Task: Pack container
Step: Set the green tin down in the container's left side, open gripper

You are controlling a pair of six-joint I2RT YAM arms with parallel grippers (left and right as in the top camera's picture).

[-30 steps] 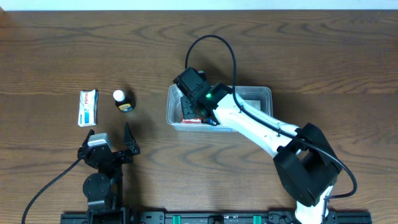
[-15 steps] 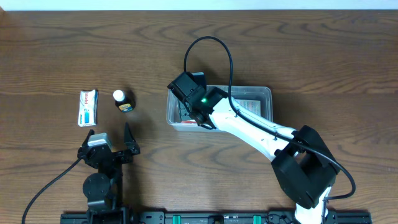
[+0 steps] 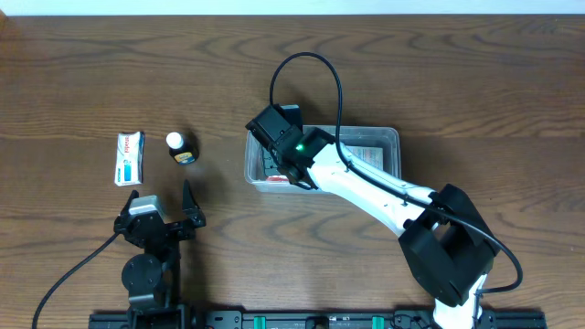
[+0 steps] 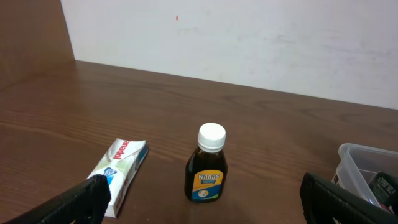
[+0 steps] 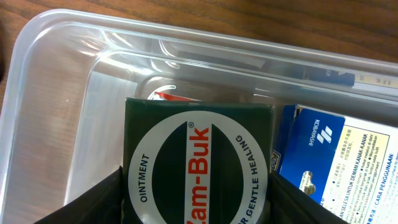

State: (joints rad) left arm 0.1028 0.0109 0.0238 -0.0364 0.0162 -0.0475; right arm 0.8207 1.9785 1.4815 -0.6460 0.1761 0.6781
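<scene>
The container [image 3: 388,133] is a clear plastic bin right of the table's centre; it also shows in the right wrist view [image 5: 56,93] and at the right edge of the left wrist view [image 4: 357,163]. My right gripper [image 3: 279,155] is over the bin's left end, shut on a dark green Zam-Buk ointment box [image 5: 198,155] held inside the bin. A blue and white box [image 5: 336,155] lies in the bin beside it. My left gripper [image 3: 164,206] is open and empty near the front left.
A small dark bottle with a white cap [image 3: 181,147] stands on the table left of the bin, also in the left wrist view [image 4: 208,165]. A white Panadol box [image 3: 130,157] lies further left [image 4: 121,168]. The right arm's cable loops above the bin.
My right gripper with the Zam-Buk box has shifted slightly left over the bin's left end, then held still. The left arm has not moved.
</scene>
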